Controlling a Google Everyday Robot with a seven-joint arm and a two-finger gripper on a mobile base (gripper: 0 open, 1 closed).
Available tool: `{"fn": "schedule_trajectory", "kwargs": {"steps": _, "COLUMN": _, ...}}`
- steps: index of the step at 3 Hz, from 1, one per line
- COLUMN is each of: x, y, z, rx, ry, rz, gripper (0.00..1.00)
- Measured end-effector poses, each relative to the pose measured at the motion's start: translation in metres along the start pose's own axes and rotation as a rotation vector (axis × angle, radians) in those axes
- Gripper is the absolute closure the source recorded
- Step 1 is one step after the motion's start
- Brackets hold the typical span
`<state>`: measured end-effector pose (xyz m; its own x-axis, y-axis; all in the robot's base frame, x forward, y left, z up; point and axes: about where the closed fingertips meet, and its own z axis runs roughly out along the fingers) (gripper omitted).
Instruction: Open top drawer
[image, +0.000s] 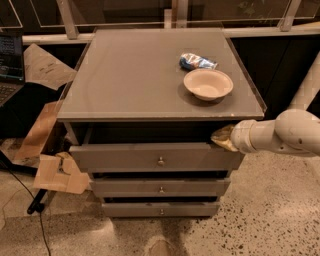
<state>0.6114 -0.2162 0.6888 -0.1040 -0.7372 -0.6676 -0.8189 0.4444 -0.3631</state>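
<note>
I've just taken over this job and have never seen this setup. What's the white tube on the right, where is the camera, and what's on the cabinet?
The white tube is the robot's single arm, reaching in from the right. Its gripper, the yellowish tip, sits at the upper right corner of the top drawer. I cannot tell whether it grips the drawer. There is only one camera, and it looks down at the cabinet from the front. The top drawer stands partly pulled out, above the middle drawer and bottom drawer. On the cabinet lie a bowl and a crumpled packet.
</note>
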Motion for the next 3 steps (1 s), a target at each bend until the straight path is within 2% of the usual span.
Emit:
{"fn": "schedule_trajectory", "kwargs": {"steps": 1, "x": -0.0100, "y": 0.0368, "z": -0.0406, "rx": -0.114, "ry": -0.057, "rz": 0.049, "gripper": 1.00}}
{"fn": "schedule_trajectory", "kwargs": {"steps": 2, "x": -0.0100, "y": 0.0368, "z": -0.0406, "rx": -0.114, "ry": -0.057, "rz": 0.049, "gripper": 1.00}}
{"fn": "schedule_trajectory", "kwargs": {"steps": 3, "x": -0.0113, "y": 0.0302, "z": -0.0307, "rx": -0.079, "ry": -0.043, "rz": 0.055, "gripper": 1.00}}
